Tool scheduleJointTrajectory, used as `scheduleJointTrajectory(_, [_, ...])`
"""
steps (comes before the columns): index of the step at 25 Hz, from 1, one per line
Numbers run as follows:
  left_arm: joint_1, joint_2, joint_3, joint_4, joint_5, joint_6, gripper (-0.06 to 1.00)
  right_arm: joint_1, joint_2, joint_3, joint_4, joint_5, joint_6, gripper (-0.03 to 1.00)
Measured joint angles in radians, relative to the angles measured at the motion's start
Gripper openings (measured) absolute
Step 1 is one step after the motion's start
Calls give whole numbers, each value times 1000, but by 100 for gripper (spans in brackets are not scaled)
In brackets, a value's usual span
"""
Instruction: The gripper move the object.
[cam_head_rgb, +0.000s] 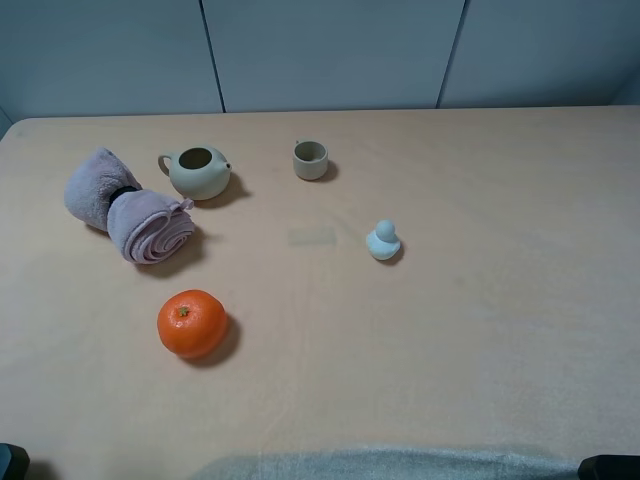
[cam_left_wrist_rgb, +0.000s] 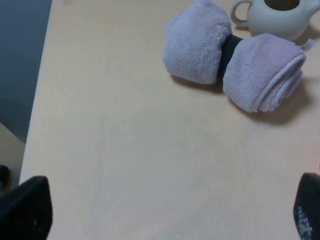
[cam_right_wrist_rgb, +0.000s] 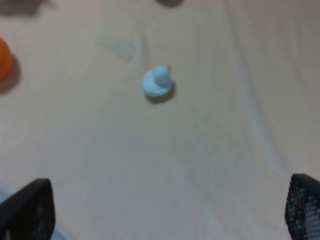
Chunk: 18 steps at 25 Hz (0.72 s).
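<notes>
The mauve-pink rolled towel lies at the left of the table, two lobes joined by a dark band, next to the teapot. In the left wrist view the towel lies ahead of my left gripper, well apart from it. That gripper is open and empty, with only its dark fingertips showing at the frame's corners. My right gripper is open and empty above bare table, with the duck beyond it. In the high view only dark bits of the arms show at the bottom corners.
A pale green teapot stands right beside the towel. A small cup stands behind centre. A pale blue duck sits mid-table and an orange at front left. The table's left edge is near the towel.
</notes>
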Motion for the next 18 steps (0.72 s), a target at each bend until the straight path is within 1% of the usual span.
scheduleJointTrajectory(4, [0,0,0,0,0,0,96,-3,-110,61,-37,0,12,69])
scheduleJointTrajectory(6, [0,0,0,0,0,0,96,-38,-174,102,-45,0,14,69])
scheduleJointTrajectory(7, [0,0,0,0,0,0,96,-65,-202,121,-46,0,15,69])
scheduleJointTrajectory(10, [0,0,0,0,0,0,96,-195,-312,193,-52,-3,15,69])
scheduleJointTrajectory(14, [0,0,0,0,0,0,96,-355,-494,306,-53,-41,15,69])
scheduleJointTrajectory(16, [0,0,0,0,0,0,96,-419,-578,355,-51,-61,15,69])
scheduleJointTrajectory(18, [0,0,0,0,0,0,96,-461,-652,398,-45,-79,15,69])
